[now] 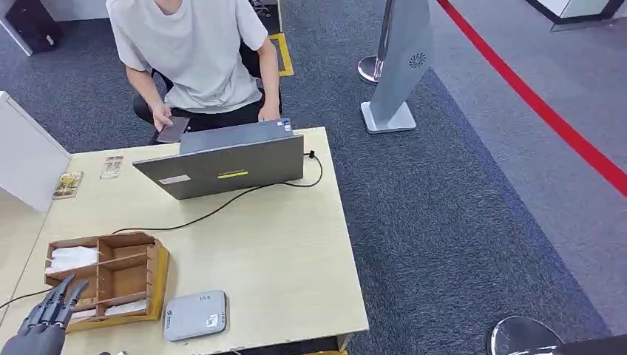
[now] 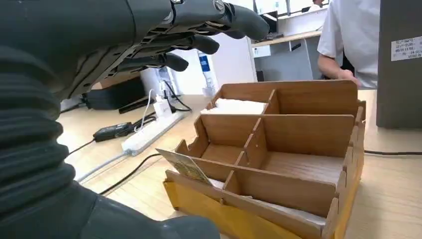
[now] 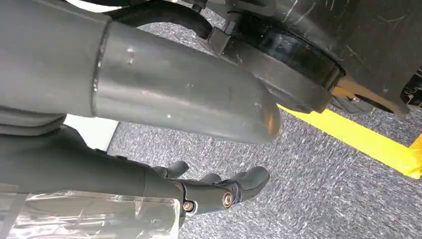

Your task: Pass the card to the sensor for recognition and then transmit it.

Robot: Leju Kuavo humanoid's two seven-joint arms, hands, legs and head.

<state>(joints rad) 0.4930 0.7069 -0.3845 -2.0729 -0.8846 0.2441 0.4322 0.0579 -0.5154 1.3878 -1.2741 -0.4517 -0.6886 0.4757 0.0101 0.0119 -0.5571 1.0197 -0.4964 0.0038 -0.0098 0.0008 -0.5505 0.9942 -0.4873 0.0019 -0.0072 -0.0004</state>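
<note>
Place: at the near-left corner of the pale wooden table (image 1: 281,251), the brown wooden divided organiser box (image 1: 111,277) was taken as the landmark for all else.
Left hand: the dark many-fingered left hand (image 1: 52,310) was seen beside the box's outer near corner, fingers spread and stretched over it, nothing held; in the left wrist view the left hand (image 2: 164,40) was poised above the box, apart from it.
Card: a patterned card (image 2: 185,166) was seen leaning tilted in the box's nearest compartment, one corner raised above the front wall.
Sensor: the flat grey rounded reader pad (image 1: 195,315) lay just beside the box, on the side away from the left hand.
Right hand: the right hand (image 3: 219,191) was seen hanging over grey carpet, fingers loosely curled, nothing in it.
Step judged: reaching for the card, not yet grasped.
Advice: the card's raised corner should be pinched between thumb and fingers, and the card lifted straight out so the box's thin dividers are not snagged.
Others: a grey open laptop (image 1: 229,164) and a seated person (image 1: 196,59) were beyond the box.
</note>
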